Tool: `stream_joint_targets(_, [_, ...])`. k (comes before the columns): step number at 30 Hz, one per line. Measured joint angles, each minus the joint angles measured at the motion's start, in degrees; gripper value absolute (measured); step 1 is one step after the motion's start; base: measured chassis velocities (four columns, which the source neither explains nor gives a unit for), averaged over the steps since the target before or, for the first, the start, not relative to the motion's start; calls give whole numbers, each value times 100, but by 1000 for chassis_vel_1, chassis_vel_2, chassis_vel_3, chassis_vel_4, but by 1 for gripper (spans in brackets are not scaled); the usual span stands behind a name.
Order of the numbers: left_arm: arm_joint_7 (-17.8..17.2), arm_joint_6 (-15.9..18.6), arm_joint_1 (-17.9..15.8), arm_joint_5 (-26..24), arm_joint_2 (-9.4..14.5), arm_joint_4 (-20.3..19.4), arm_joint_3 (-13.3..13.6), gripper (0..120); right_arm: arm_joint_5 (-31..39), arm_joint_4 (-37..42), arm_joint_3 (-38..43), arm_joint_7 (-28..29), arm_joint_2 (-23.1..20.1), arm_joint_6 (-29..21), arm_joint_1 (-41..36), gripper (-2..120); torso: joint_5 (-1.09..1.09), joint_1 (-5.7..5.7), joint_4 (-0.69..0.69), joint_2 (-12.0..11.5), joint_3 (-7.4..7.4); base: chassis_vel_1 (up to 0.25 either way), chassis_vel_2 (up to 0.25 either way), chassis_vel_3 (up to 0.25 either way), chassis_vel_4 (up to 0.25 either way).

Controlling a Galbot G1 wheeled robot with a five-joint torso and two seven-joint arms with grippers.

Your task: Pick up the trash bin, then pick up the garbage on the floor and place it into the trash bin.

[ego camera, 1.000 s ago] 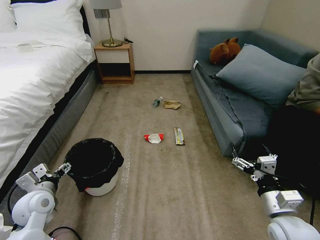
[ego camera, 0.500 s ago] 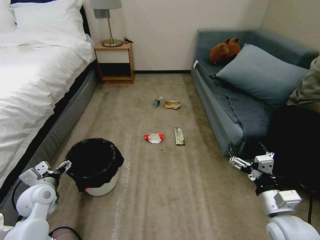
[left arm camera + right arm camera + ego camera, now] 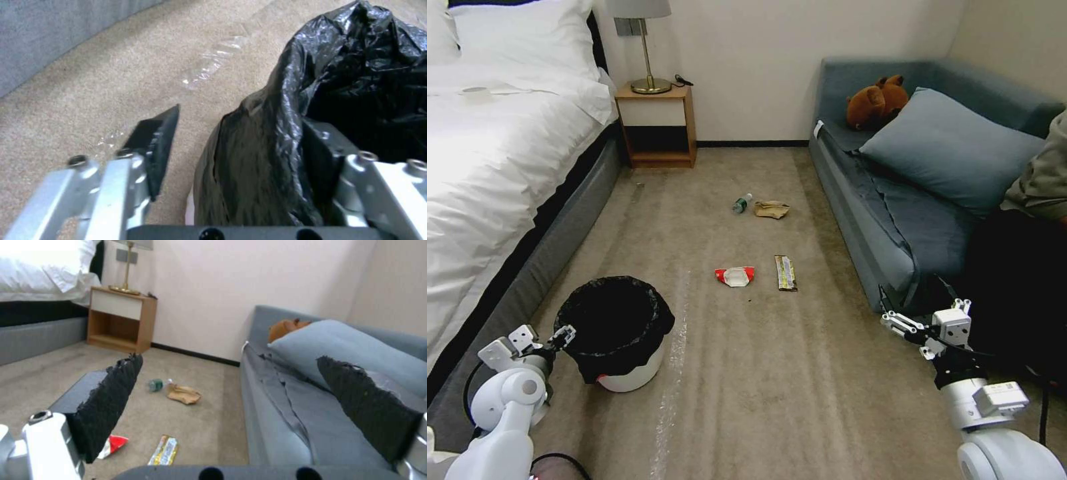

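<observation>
Head view: we see the trash bin (image 3: 616, 333) standing on the carpet (image 3: 774, 387) beside the bed (image 3: 487, 187), and since a second ago our left gripper (image 3: 564, 335) has crept in until its jaws straddle the bag-covered rim. We judge the grasp near but not yet closed. In the left wrist view one finger (image 3: 155, 146) sits outside the black liner (image 3: 267, 160), the other inside, still spread. The red-and-white wrapper (image 3: 735, 275) and the other garbage lie beyond the bin, untouched. Our right gripper (image 3: 897, 322) hangs open and empty, well apart from the bin, near the sofa (image 3: 894, 220), arm slightly raised.
</observation>
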Motion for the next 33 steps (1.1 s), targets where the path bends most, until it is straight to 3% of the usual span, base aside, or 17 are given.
stream_joint_targets(5, [30,-23,24,31,-3,28,11,44,-17,-71,-15,-24,2,117,3,100,0,0,0,0,0,0,0,0,0])
stream_joint_targets(6, [35,-33,38,33,-7,31,12,36,-19,-88,-15,-32,2,145,9,100,0,0,0,0,0,0,0,0,0])
stream_joint_targets(10, [39,-76,56,38,-19,52,17,23,-20,-92,-4,-84,2,186,14,100,1,0,0,0,0,0,0,0,0])
stream_joint_targets(11, [44,-119,67,46,-29,61,18,15,-33,-94,7,-124,1,215,18,100,2,0,0,0,-1,0,0,0,0])
stream_joint_targets(15, [83,-150,111,52,-38,54,19,5,-39,-97,27,-159,0,247,21,100,2,0,0,0,0,0,0,0,0])
stream_joint_targets(29, [149,-318,236,66,-32,36,17,4,-36,-118,39,-182,17,309,13,100,1,0,0,1,-1,0,0,0,0])
stream_joint_targets(32, [176,-388,386,119,-11,-103,-5,4,-38,-128,38,-168,29,326,0,100,-5,0,-1,0,0,0,0,0,0])
stream_joint_targets(33, [181,-400,544,115,13,-344,-45,4,-75,-130,18,-113,42,328,4,100,-5,0,-1,0,0,0,0,0,0])
